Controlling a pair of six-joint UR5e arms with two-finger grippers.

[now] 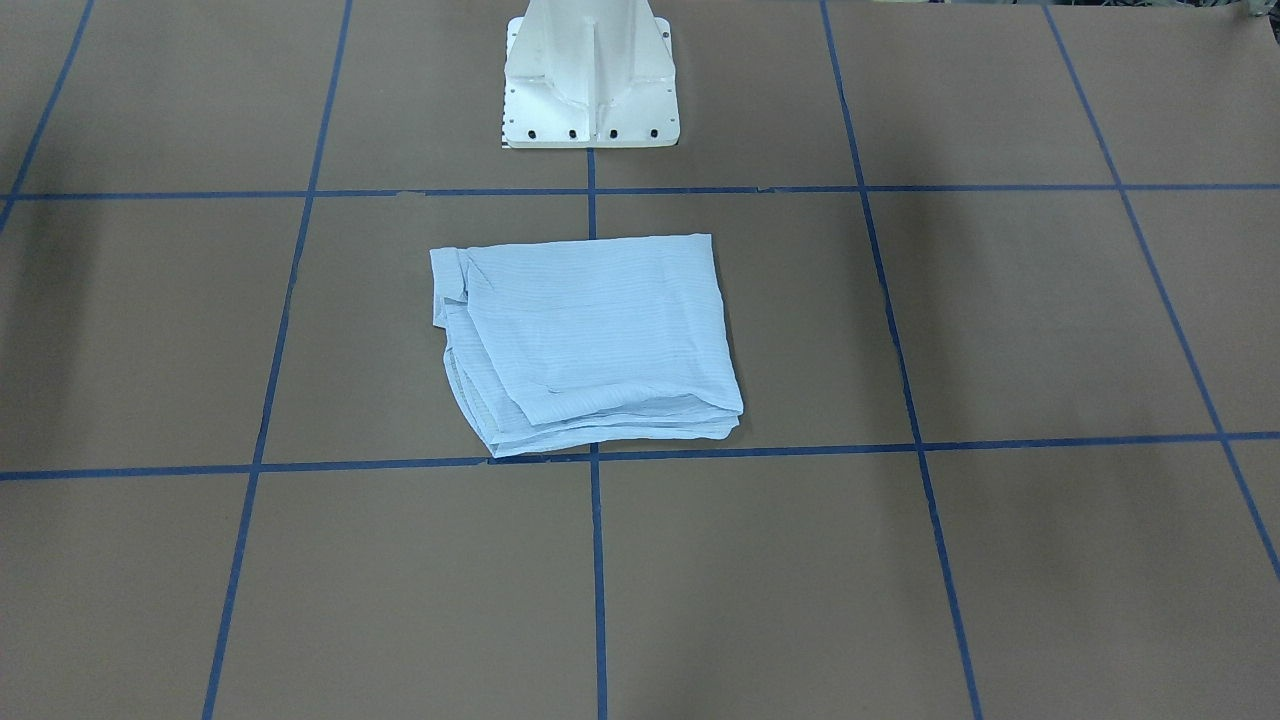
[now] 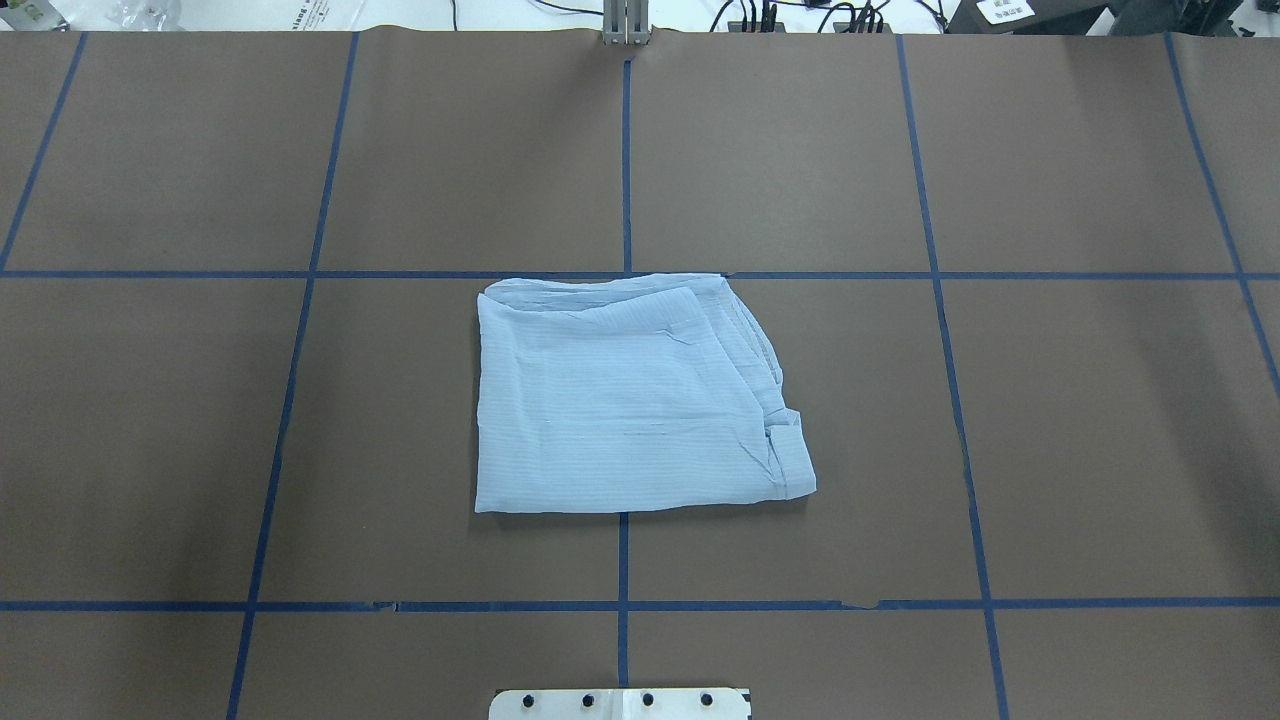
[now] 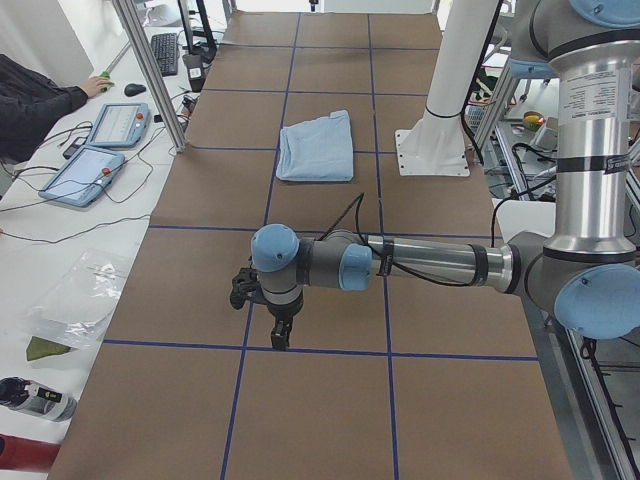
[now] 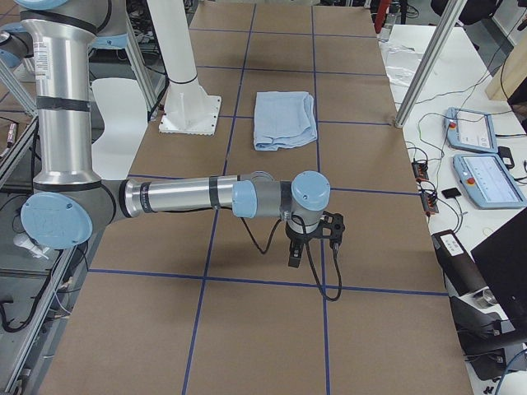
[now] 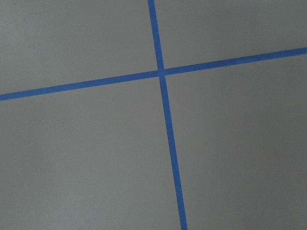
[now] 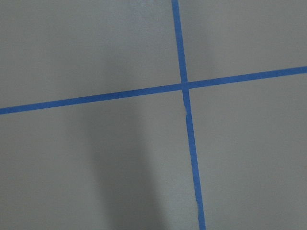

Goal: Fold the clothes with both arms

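Observation:
The light-blue striped shirt (image 1: 590, 340) lies folded into a rough rectangle on the brown table, in front of the pedestal. It also shows in the overhead view (image 2: 630, 400) and both side views (image 3: 317, 146) (image 4: 285, 119). Neither arm touches it. My left gripper (image 3: 281, 338) points down over the table far from the shirt. My right gripper (image 4: 294, 257) does the same at the other end. I cannot tell whether either is open or shut. Both wrist views show only brown table and blue tape lines.
The white pedestal base (image 1: 590, 80) stands behind the shirt. Blue tape lines (image 2: 624, 160) grid the table. Operator tablets (image 3: 85, 170) (image 4: 486, 177) and cables lie on the side benches. A person's arm (image 3: 40, 95) rests by a bench. An aluminium post (image 3: 150, 70) stands at the table's edge.

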